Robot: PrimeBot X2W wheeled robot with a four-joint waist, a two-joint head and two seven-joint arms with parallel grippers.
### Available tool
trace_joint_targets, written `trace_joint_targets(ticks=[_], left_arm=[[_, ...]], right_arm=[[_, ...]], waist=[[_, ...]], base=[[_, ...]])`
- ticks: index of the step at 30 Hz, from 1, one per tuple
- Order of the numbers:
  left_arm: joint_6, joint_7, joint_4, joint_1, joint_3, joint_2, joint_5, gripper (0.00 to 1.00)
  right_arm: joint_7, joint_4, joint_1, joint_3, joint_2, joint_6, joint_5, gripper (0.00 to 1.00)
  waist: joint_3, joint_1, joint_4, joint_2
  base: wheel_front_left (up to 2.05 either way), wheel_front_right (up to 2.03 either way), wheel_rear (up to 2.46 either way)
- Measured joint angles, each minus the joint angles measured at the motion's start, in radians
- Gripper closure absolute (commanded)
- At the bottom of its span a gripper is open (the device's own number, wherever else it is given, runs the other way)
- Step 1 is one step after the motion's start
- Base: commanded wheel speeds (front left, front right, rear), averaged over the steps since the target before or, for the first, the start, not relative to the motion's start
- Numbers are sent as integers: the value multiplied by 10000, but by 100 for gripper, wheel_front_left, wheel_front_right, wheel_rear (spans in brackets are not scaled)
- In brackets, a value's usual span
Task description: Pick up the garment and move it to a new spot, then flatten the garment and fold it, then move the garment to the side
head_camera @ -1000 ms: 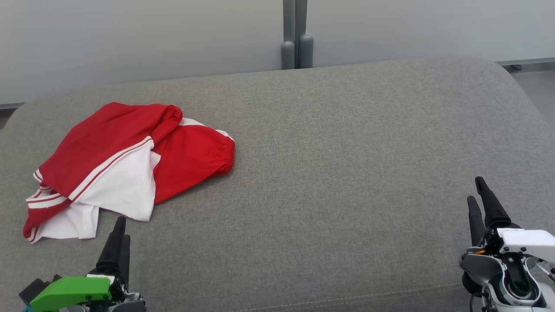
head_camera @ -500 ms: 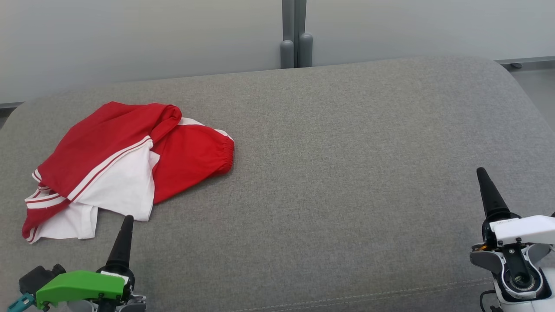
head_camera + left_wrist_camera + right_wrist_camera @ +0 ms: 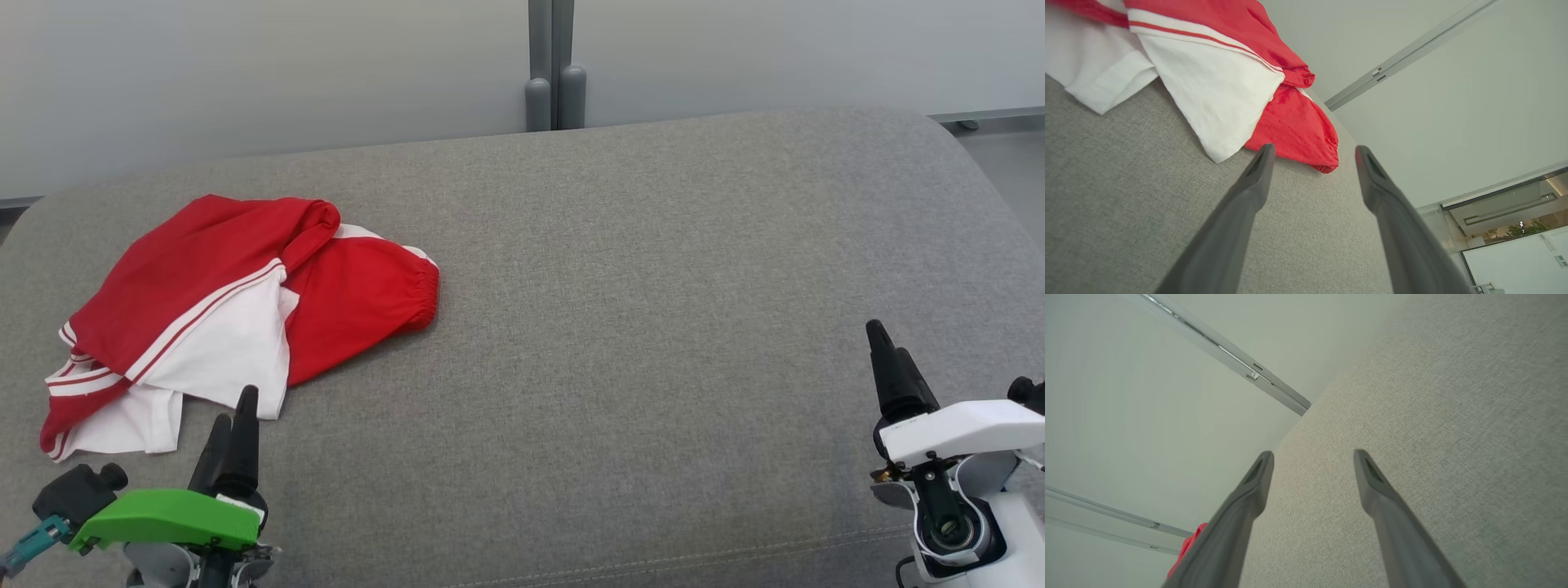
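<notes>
Task item: a crumpled red-and-white garment (image 3: 204, 278) lies on the left part of the grey upholstered cushion (image 3: 653, 327), not yet lifted. Its make cannot be fixed from the heap; a gathered elastic cuff (image 3: 420, 290) suggests a sports top, but this is uncertain. In the head view its long axis runs from about 8 o'clock, at the striped white hem, to about 2 o'clock, at the cuff. The left tool (image 3: 233, 408) stands just beside the near edge, fingers spread and empty, pointing toward 12 o'clock. The garment's white corner (image 3: 268, 408) sits just past the fingertips, near them but, as far as the left wrist view shows, not touching. The bulk of the cloth lies from 10 to 12 o'clock of that tool. The right tool (image 3: 886, 339), likewise spread and empty, rests at the far right over bare cushion, with the garment well apart at roughly 10 o'clock. Judgement: the left arm is plainly the nearer. The pickup turns on a short advance toward 12 o'clock onto the white corner.
</notes>
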Motion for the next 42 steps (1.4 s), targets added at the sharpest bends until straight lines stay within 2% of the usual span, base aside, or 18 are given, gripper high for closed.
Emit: trace_joint_targets(ticks=[31,42], left_arm=[[40,-1137,-477,1,-679,100,5160,0],[38,-1501,-608,0,-746,100,6704,0]], right_arm=[[-1135,115,4,857,-591,-721,-4581,0],[-1517,96,4,1074,-767,-811,-6042,0]], waist=[[57,0,-151,0],[127,0,-149,0]], base=[[0,0,0],[0,0,0]])
